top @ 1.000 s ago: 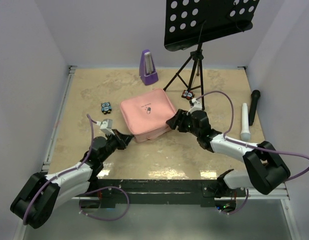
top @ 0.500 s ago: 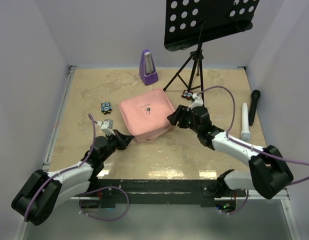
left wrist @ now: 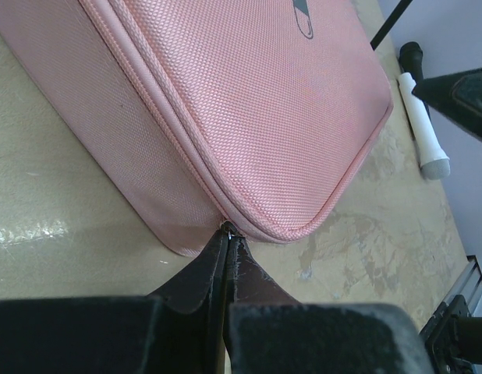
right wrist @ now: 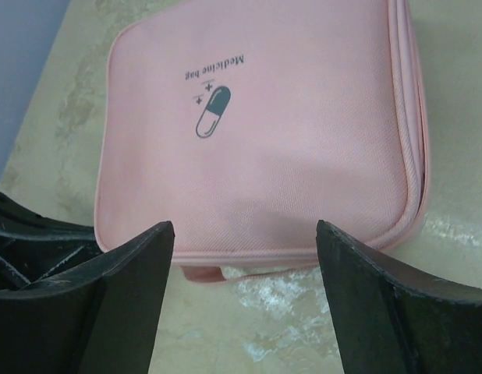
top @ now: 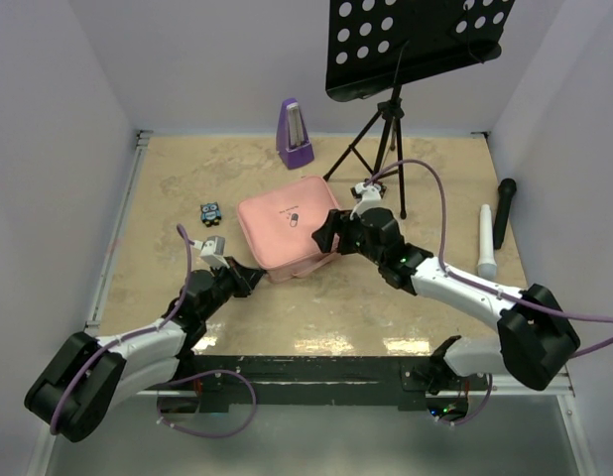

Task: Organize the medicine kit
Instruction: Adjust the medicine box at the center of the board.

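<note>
Lying zipped shut on the bench [top: 187, 178], the kit [top: 290, 226] looked soft, light and apt to slide, best taken at its corner zip [left wrist: 225, 227], where the left fingers [left wrist: 200, 274] sat pressed together, while the right fingers [right wrist: 120, 276] hung spread by its right edge.

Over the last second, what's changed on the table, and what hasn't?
The right gripper, jaws open, swung left and slightly away from the bases, going from beside the medicine kit to over its right edge. It took hold of nothing. The left gripper stayed pinched shut at the zip on the kit's near corner. The kit and the metronome did not move.
</note>
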Tool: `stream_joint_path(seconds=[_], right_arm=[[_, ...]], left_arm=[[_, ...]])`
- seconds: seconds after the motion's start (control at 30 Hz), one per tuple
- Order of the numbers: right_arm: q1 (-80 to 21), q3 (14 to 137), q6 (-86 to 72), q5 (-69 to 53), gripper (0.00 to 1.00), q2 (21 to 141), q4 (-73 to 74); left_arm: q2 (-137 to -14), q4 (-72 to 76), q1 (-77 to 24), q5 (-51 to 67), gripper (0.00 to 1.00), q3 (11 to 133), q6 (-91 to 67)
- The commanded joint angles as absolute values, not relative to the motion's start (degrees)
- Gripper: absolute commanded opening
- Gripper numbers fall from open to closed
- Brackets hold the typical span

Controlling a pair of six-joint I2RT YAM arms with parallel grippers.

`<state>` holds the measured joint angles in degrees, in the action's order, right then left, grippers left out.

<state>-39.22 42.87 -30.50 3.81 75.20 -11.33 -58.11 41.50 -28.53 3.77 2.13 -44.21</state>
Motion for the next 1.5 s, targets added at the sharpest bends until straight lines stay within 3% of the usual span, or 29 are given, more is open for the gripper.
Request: stream_joint_path(seconds=[0.0, 0.07, 0.17, 0.73, 0.93, 1.07, 1.27, 1.37, 1.47], right_arm=[[-39.5, 39.0, -37.8, 5.7, 0.81, 71.7, -12.8], [-39.5, 36.1, -42.5, 3.7, 0.95, 70.9, -15.3], [-39.5, 33.6, -48.0, 2.3, 0.96, 72.2, -18.4], [-38.5, 32.3, -59.1, 1.1, 0.73, 81.6, -30.4], [-37.3, 30.7, -62.8, 0.2, 0.56, 83.8, -35.0], [-37.1, 30.5, -64.0, 0.2, 0.37, 84.8, -36.7], [-36.6, 30.6, -64.8, 0.2, 0.17, 86.7, -38.4], [-36.2, 30.4, -64.4, 0.2, 0.00, 86.8, -38.5], [-35.4, 30.0, -64.0, 0.2, 0.00, 86.9, -38.8]], left_arm=[[-59.1, 43.0, -28.6, 2.5, 0.00, -3.1, -43.9], [-58.8, 43.2, -28.6, 2.4, 0.00, -3.3, -43.9], [-58.4, 43.9, -28.6, 2.6, 0.00, -3.7, -44.0], [-56.3, 43.9, -28.6, 3.3, 0.00, -4.6, -43.2], [-57.1, 44.3, -28.6, 4.0, 0.00, -4.4, -42.5], [-58.8, 45.0, -28.6, 4.7, 0.00, -4.0, -42.1], [-60.9, 45.7, -28.6, 5.6, 0.00, -3.6, -41.5], [-61.7, 46.1, -28.7, 6.1, 0.00, -3.6, -41.2], [-62.9, 47.2, -28.7, 7.1, 0.00, -3.5, -40.9]])
